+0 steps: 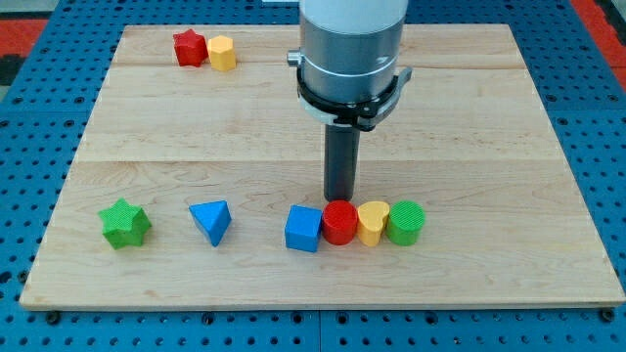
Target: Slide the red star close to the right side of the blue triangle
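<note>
A pale wooden desk (469, 127) fills most of the view, its planks running side to side. It rests on a blue pegboard surface (39, 117) dotted with holes, and a strip of red (20, 20) shows at the top corners.

The robot has no fingers, so there is nothing to open or close; it ends in a dark rod below a grey cylindrical housing (350, 49). The tip (339, 199) sits just right of the desk's centre, right at the top edge of the red cylinder (339, 223); whether they touch cannot be told.

The red star (190, 47) lies far from the tip, toward 10 o'clock, near the desk's top-left corner. A yellow block (222, 53) touches it at 3 o'clock.

The blue triangle (211, 221) lies toward 9 o'clock from the tip, near the desk's bottom edge, well apart from the red star. A green star (124, 224) sits at the triangle's 9 o'clock.

At the triangle's 3 o'clock runs a tight row: a blue cube (304, 229), the red cylinder, a yellow heart-shaped block (373, 222) and a green cylinder (405, 222), each touching the next.

The housing is cut off by the view's top edge and hides part of the desk behind it. The yellow block's shape beside the red star is hard to make out.
</note>
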### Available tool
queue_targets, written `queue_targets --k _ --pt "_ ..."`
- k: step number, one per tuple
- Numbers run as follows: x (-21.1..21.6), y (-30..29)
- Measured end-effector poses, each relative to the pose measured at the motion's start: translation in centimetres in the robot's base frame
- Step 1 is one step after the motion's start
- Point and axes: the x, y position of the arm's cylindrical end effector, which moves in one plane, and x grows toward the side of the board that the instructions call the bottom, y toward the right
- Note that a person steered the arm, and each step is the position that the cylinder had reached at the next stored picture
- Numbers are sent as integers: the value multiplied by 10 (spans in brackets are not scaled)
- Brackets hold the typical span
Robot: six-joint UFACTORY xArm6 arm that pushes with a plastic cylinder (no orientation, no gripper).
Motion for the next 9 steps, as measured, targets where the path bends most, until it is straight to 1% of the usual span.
queue_targets --k 3,4,5,6,7,8,9 --pt "-3 -9" --pt "-49 -14" --pt "-92 -117" --pt "-152 -234" --pt "-224 -305" --pt "-289 -287" --pt "-270 -216"
